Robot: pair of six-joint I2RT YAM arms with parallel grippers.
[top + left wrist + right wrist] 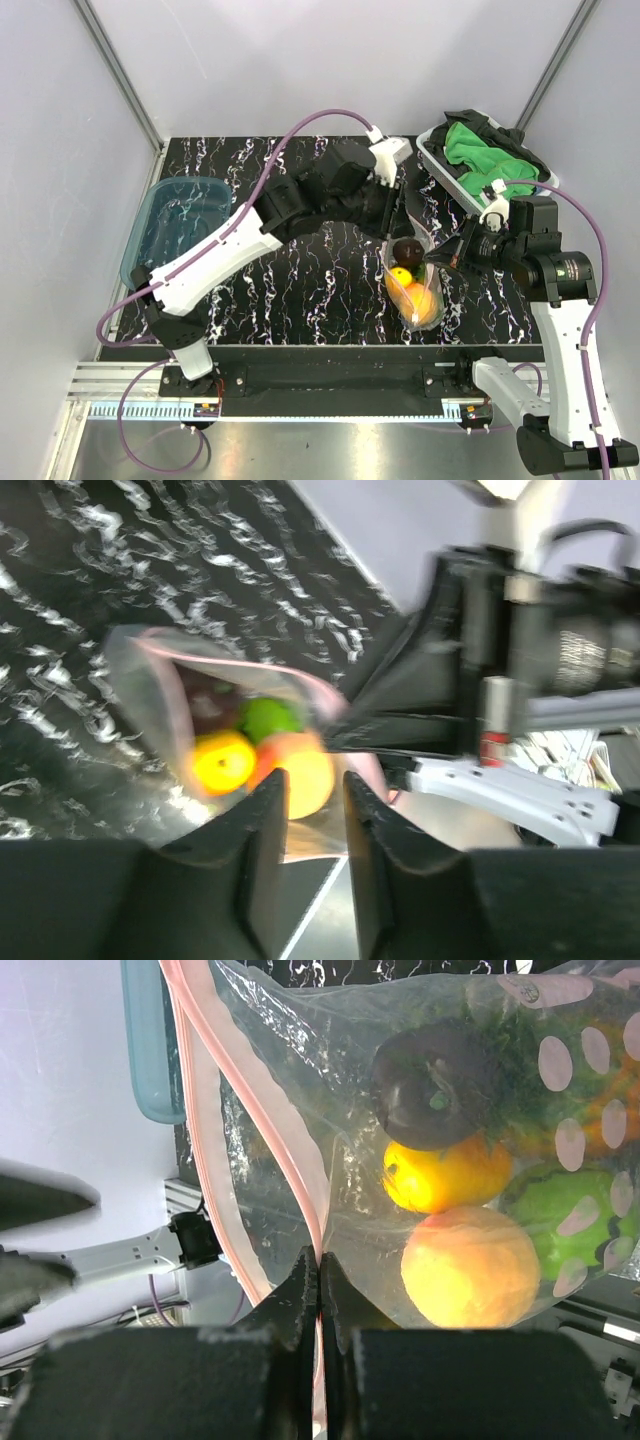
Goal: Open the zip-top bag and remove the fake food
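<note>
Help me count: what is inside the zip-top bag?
Inside the zip-top bag: a dark piece, a yellow piece, an orange ball, a green piece. Anything behind them is hidden.

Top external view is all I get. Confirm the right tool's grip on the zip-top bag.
Observer: The right wrist view shows the right tool shut on the zip-top bag, pinching the pink zip strip.
Operator: Report the left tool.
Observer: In the left wrist view the left tool has its fingers apart. As far as the blur lets me tell, it grips nothing and points at the bag.
Operator: List the contents.
Observer: The right wrist view shows a green piece beside a pale orange ball, plus a dark round piece and a yellow piece, all inside the bag.
</note>
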